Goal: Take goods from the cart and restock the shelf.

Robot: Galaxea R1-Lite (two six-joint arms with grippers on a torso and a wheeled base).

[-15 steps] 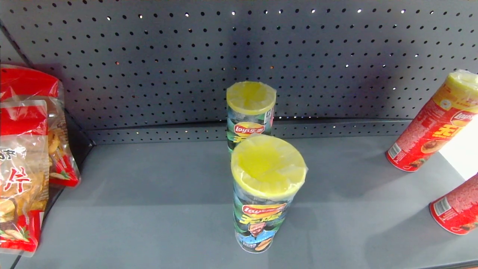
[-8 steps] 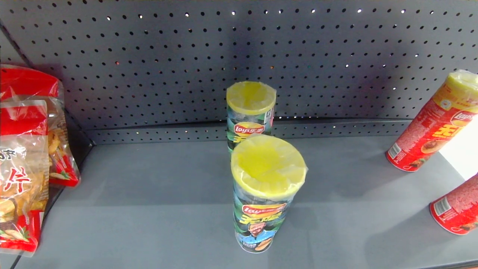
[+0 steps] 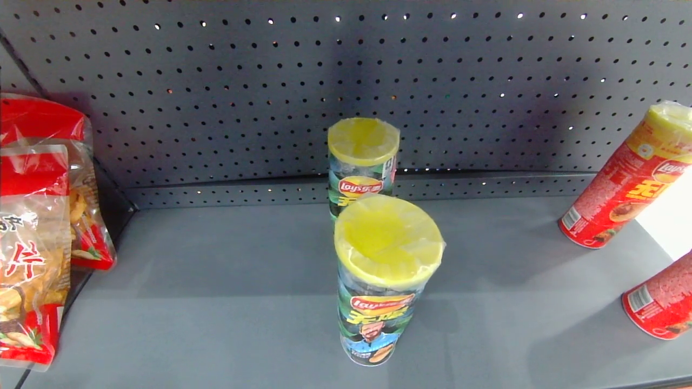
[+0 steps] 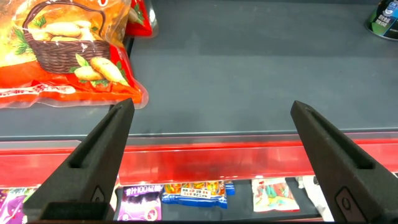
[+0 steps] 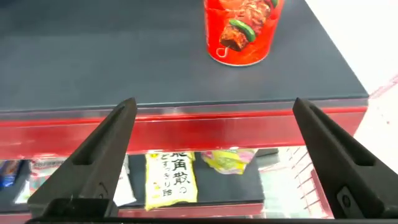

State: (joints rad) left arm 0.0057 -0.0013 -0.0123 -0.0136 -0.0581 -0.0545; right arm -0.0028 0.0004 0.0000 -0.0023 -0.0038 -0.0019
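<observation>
Two green chip cans with yellow lids stand on the grey shelf (image 3: 227,270), one in front (image 3: 385,275) and one behind it (image 3: 362,162) near the pegboard. Red chip cans (image 3: 630,178) stand at the shelf's right end. My left gripper (image 4: 211,165) is open and holds nothing, hanging before the shelf's red front edge (image 4: 205,162) near the orange snack bag (image 4: 62,53). My right gripper (image 5: 214,162) is open and holds nothing, in front of the red edge (image 5: 205,130) below a red can (image 5: 241,31).
Red and clear snack bags (image 3: 32,227) fill the shelf's left end. A lower shelf with small packets (image 5: 171,177) lies beneath the red edge. A second red can (image 3: 657,305) stands at the front right. Bare shelf floor lies on both sides of the green cans.
</observation>
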